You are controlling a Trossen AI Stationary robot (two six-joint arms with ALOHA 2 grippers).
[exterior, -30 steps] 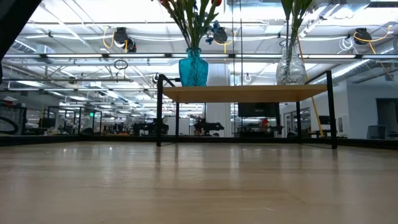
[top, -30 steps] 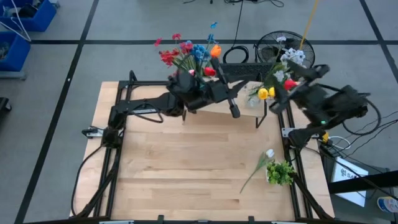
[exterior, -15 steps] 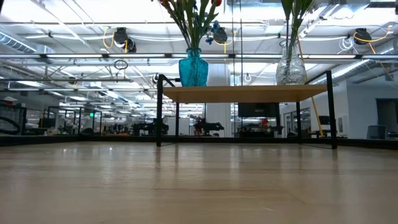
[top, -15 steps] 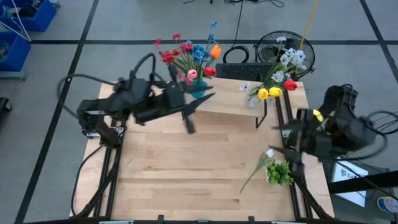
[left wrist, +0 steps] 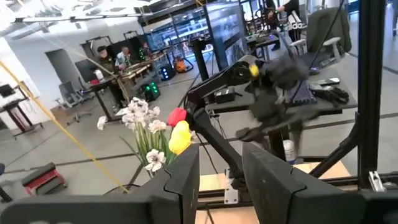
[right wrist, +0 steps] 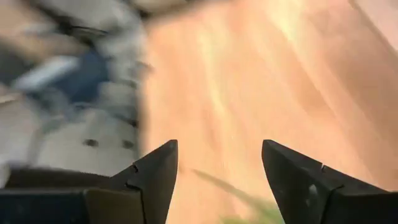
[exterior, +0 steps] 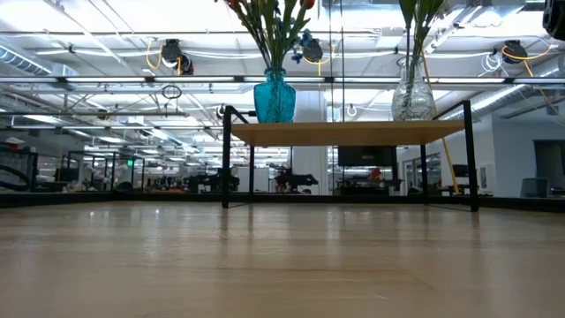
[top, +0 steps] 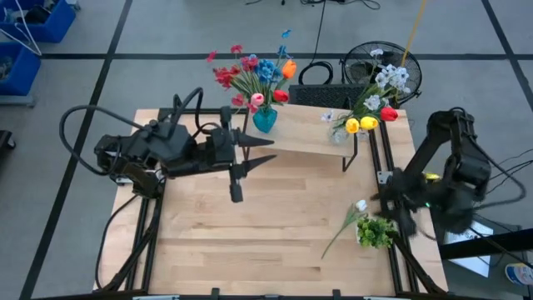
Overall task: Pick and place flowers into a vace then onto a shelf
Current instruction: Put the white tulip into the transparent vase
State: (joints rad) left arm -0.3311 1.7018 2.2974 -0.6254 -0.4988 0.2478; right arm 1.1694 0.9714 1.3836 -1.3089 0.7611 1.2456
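On the shelf (top: 310,138) we are finding two bunches of flowers standing in vases: a teal vase (top: 265,120) at one end, a clear vase (top: 338,133) at the other. Well in front of the shelf, one white-blossomed flower (top: 345,222) is lying flat beside a leafy clump (top: 376,232). We are judging it light, limp and easily crushed; grasping mid-stem looks best. Our right gripper (right wrist: 216,180), fingers spread, is hovering near it; our left gripper (left wrist: 217,177), parted and empty, is waiting before the shelf.
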